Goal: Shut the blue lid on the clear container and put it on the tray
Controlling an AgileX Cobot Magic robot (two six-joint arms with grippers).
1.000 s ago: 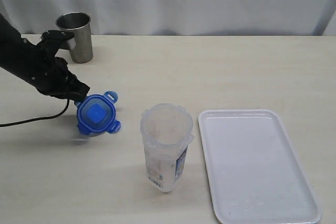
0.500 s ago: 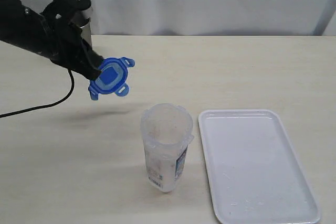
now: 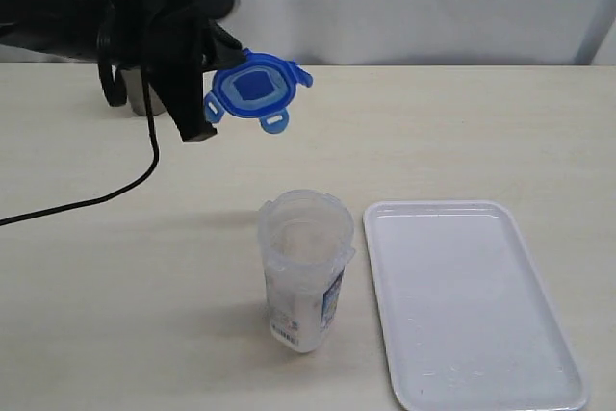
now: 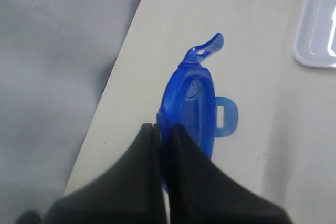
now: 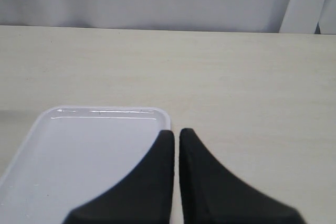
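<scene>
The blue lid [image 3: 255, 90] hangs in the air above the table, tilted, up and to the left of the clear container [image 3: 304, 267]. My left gripper [image 3: 219, 91] is shut on the lid's edge. In the left wrist view the lid [image 4: 191, 106] shows edge-on, pinched between the black fingers [image 4: 142, 171] of the left gripper [image 4: 164, 129]. The container stands upright and open just left of the white tray [image 3: 472, 300]. My right gripper [image 5: 176, 132] is shut with nothing in it, hovering short of the tray; it is out of the exterior view.
A steel cup [image 3: 142, 101] stands at the back left, mostly hidden behind the left arm. A black cable [image 3: 87, 201] trails over the table on the left. A white curtain closes off the back.
The left arm has lifted the lid off the table and carried it up and to the right, toward the container. Container and tray have not moved.
</scene>
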